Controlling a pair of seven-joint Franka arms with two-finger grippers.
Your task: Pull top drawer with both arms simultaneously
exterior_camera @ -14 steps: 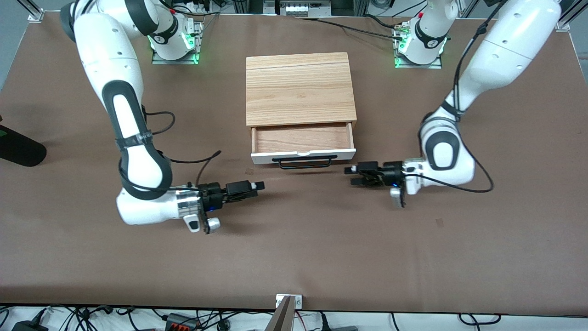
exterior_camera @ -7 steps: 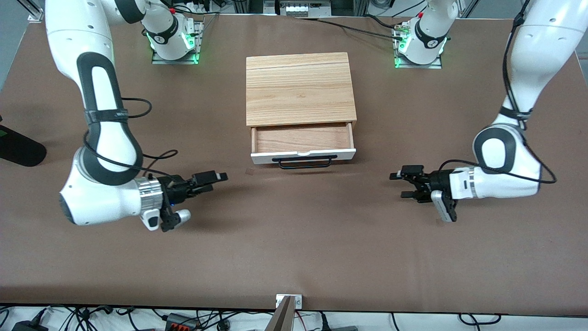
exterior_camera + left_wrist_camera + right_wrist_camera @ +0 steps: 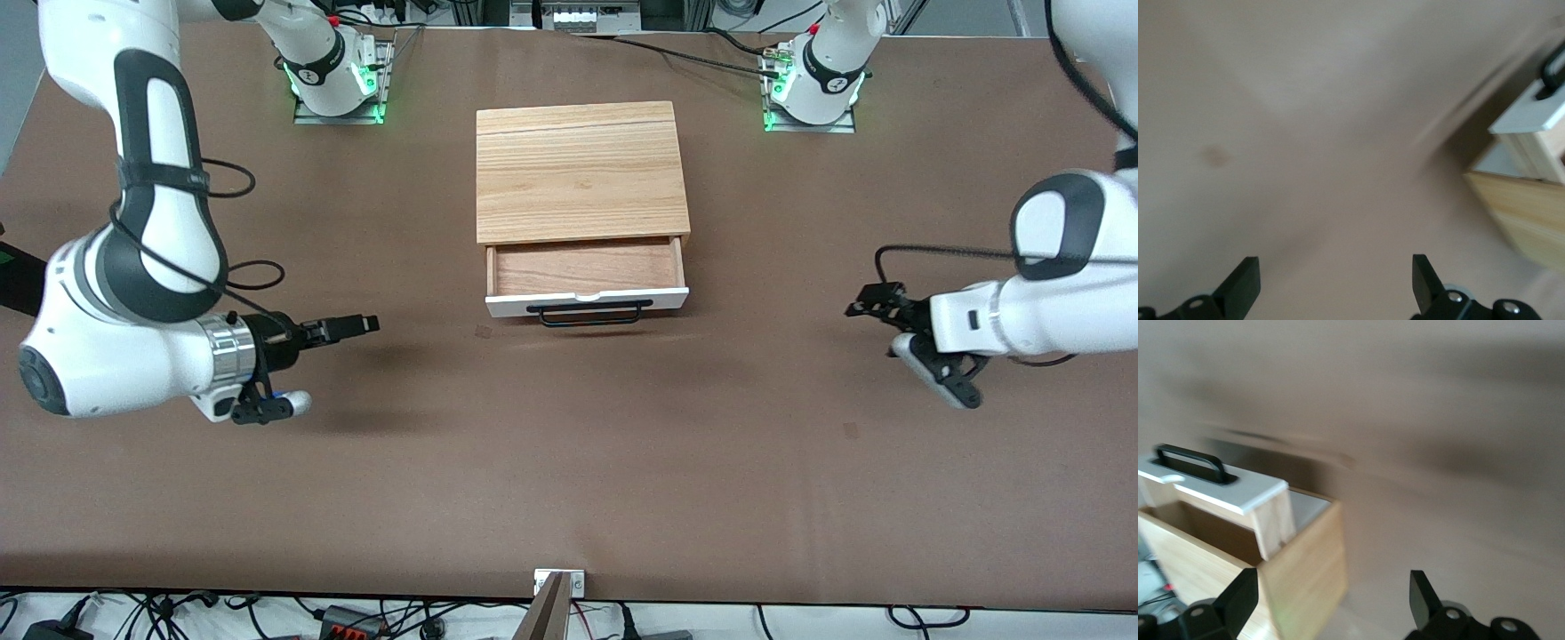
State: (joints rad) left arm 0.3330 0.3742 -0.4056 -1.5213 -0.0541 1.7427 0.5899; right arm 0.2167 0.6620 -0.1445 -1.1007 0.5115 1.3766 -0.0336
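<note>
The top drawer (image 3: 587, 268) stands pulled out of the light-wood cabinet (image 3: 582, 169), showing reddish-brown wood inside. Its white front with the black bar handle (image 3: 591, 312) faces the front camera. My right gripper (image 3: 360, 324) is open and empty over bare table, toward the right arm's end, well apart from the drawer. My left gripper (image 3: 867, 302) is open and empty over bare table toward the left arm's end. The left wrist view shows its gripper (image 3: 1333, 283) and the drawer front (image 3: 1531, 120). The right wrist view shows its gripper (image 3: 1333, 597) and the handle (image 3: 1191, 461).
The brown table (image 3: 569, 462) holds the cabinet. A dark object (image 3: 18, 276) lies at the table's edge at the right arm's end. A small bracket (image 3: 560, 582) sits at the table edge nearest the front camera.
Both grippers have drawn away from the drawer's handle, each outward toward its own arm's end of the table. The drawer has stayed pulled out and has not moved.
</note>
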